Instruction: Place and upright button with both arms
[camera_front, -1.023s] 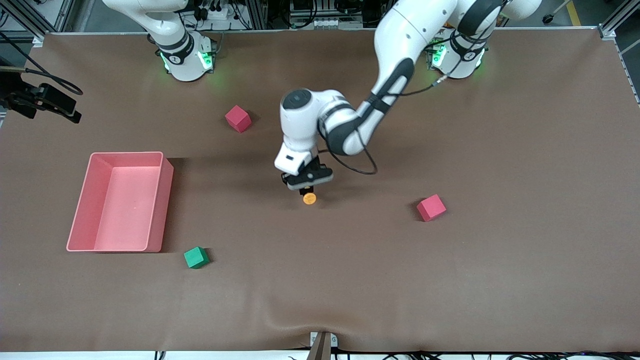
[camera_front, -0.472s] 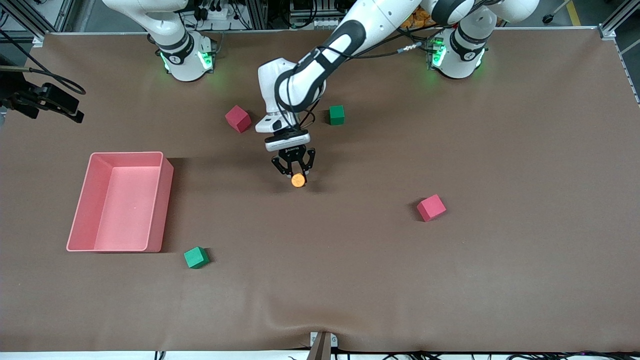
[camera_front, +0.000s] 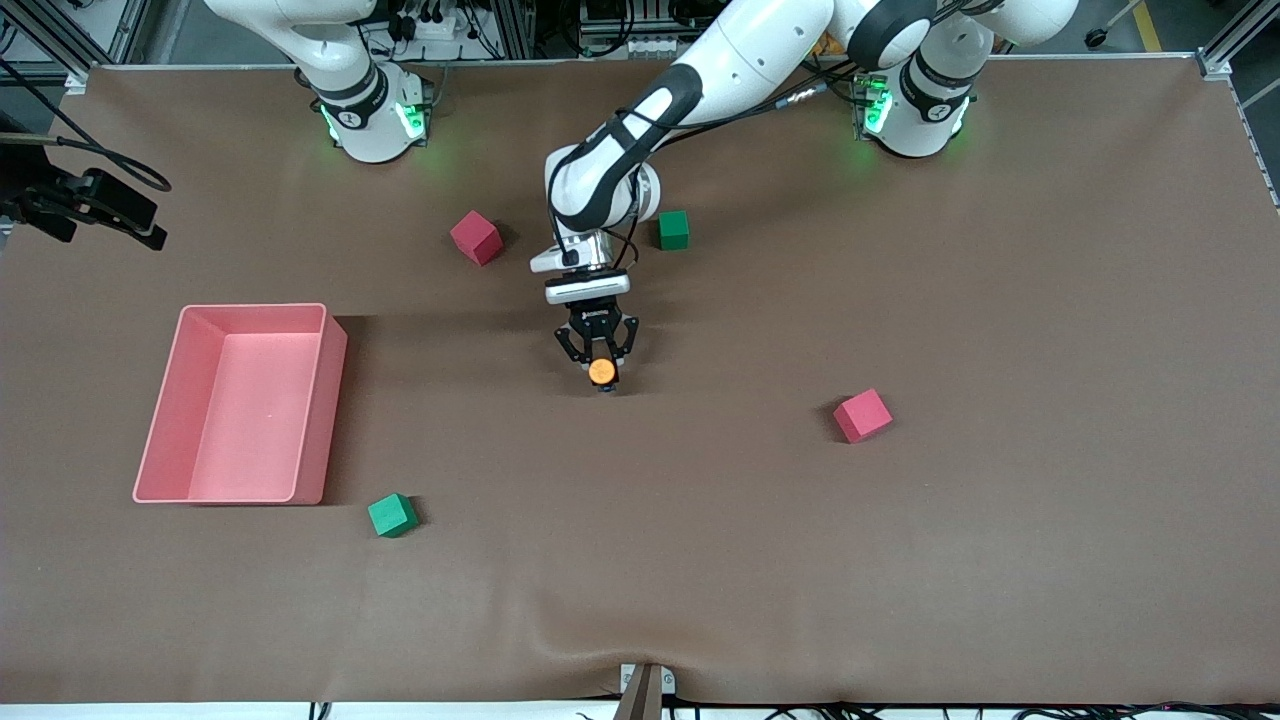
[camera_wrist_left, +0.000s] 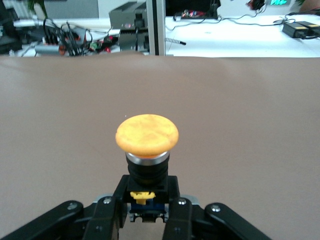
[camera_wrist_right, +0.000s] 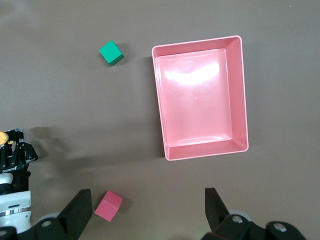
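Front view: left gripper (camera_front: 599, 368) is clenched on the button (camera_front: 601, 371) near mid-table, nearer the camera than the green cube (camera_front: 673, 229). Left wrist view: both fingers (camera_wrist_left: 112, 212) pinch the button (camera_wrist_left: 147, 136) by its black body, orange cap up. Right wrist view: right gripper (camera_wrist_right: 147, 210) hangs open & high over the pink tray (camera_wrist_right: 240, 90), arm waiting.

Orange-capped button (camera_front: 601, 371), seemingly upright, in left claw (camera_front: 598, 362).
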